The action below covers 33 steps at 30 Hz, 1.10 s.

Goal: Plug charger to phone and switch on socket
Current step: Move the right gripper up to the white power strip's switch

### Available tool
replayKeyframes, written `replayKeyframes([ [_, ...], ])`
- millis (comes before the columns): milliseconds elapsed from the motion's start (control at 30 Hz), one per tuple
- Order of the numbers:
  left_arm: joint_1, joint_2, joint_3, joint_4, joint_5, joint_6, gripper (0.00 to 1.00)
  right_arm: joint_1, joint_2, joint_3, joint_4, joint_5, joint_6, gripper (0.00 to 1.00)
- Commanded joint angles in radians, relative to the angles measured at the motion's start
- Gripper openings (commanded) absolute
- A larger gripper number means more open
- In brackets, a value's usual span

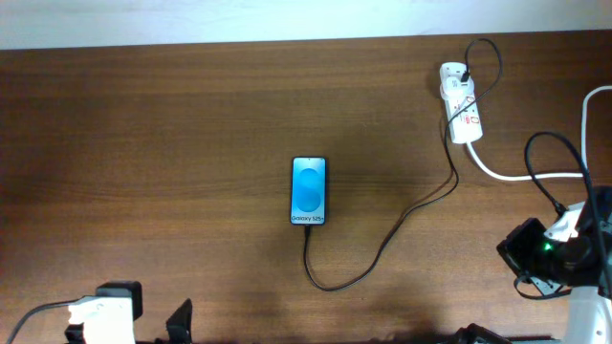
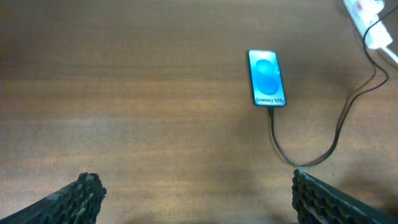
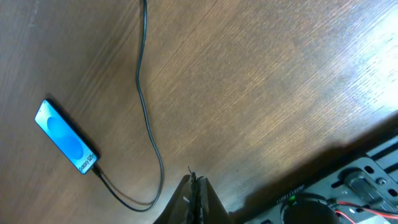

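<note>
Looking down from my left wrist, I see my left pincer (image 2: 196, 190) spread wide, its two dark ribbed fingers (image 2: 87, 193) far apart with nothing between them. It hangs well short of the phone (image 2: 267, 78), off to one side of the phone's lettered end. My right pincer (image 3: 194, 190) is pressed together, fingers flat against each other and empty, also well apart from the phone.

The phone lies flat on the brown wooden table (image 1: 143, 143), screen up and glowing blue, with dark lettering along the short end that faces me. The charger (image 1: 382, 250) meets that same short end. Its thin black cable leaves the phone, curls in a loop just beyond the lettered end, then runs off past the phone's side to the socket (image 1: 460, 102). The plug tip sits right at the phone's edge; it looks seated, though the joint is too small for me to be sure.

The socket lies well apart from the phone, beyond its unlettered end and over on my right, with a thick white cord (image 1: 497, 170) trailing from it. Whether its switch is on, I cannot tell.
</note>
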Motion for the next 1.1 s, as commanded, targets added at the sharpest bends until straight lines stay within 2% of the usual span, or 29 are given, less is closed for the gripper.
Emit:
replayKeyframes([
  [0, 0.000, -0.005, -0.005, -0.041, -0.007, 0.005, 0.99, -0.008, -0.009, 0.047, -0.019, 0.016, -0.013, 0.04],
  [467, 0.000, -0.005, -0.005, -0.043, -0.003, 0.005, 0.99, -0.007, -0.007, 0.145, -0.169, 0.008, -0.012, 0.04],
  [633, 0.000, -0.005, -0.005, -0.044, -0.003, 0.005, 0.99, -0.008, 0.011, 0.145, -0.101, 0.006, 0.047, 0.04],
  [833, 0.000, -0.005, -0.005, -0.044, -0.003, 0.005, 0.99, -0.007, 0.190, 0.152, -0.008, -0.196, 0.078, 0.04],
  [1067, 0.000, -0.005, -0.005, -0.043, -0.003, 0.005, 0.99, -0.006, 0.455, 0.320, -0.006, -0.225, 0.079, 0.04],
])
